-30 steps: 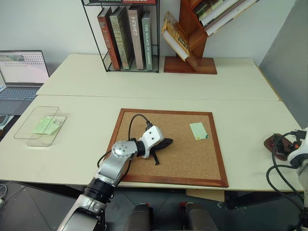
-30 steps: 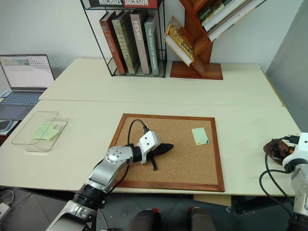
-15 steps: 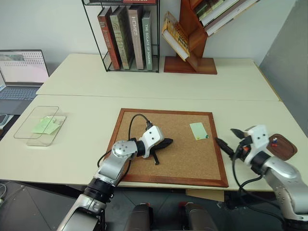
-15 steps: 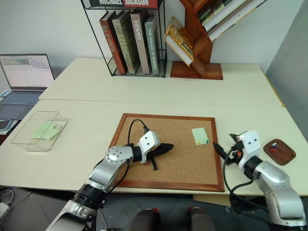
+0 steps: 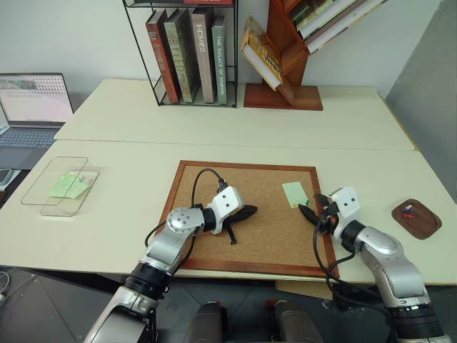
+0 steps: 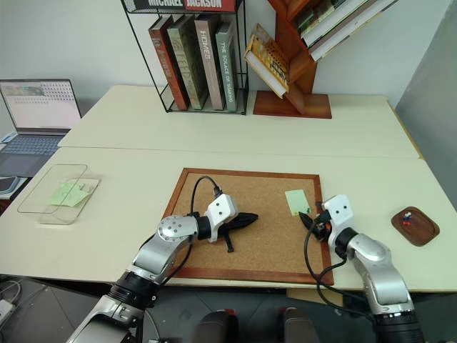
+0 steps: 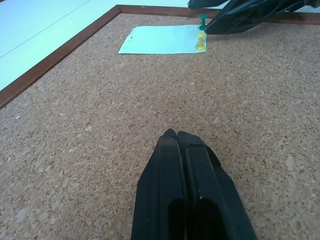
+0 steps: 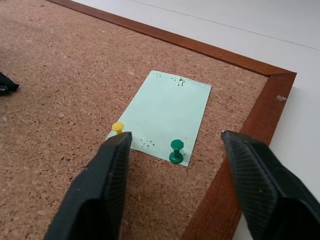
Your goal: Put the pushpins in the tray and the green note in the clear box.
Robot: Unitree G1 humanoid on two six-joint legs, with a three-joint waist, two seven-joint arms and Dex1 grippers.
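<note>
The pale green note (image 8: 167, 122) lies on the cork board (image 5: 250, 243) near its right edge, held down by a yellow pushpin (image 8: 118, 127) and a green pushpin (image 8: 176, 150). My right gripper (image 8: 176, 136) is open at the note's near end, one finger on each side of the green pin, touching neither pin. My left gripper (image 5: 246, 211) is shut and empty, resting on the board's middle. The brown tray (image 5: 416, 219) sits at the far right with small pins in it. The clear box (image 5: 61, 187) stands at the far left with green slips inside.
A laptop (image 5: 32, 107) stands at the far left. A wire rack of books (image 5: 189, 53) and a wooden slanted bookshelf (image 5: 285, 57) stand at the back of the table. The board's raised wooden frame (image 8: 235, 145) runs just beside the note.
My right arm has swung left from beside the tray to the note's near end on the cork board. The left arm has stayed put.
</note>
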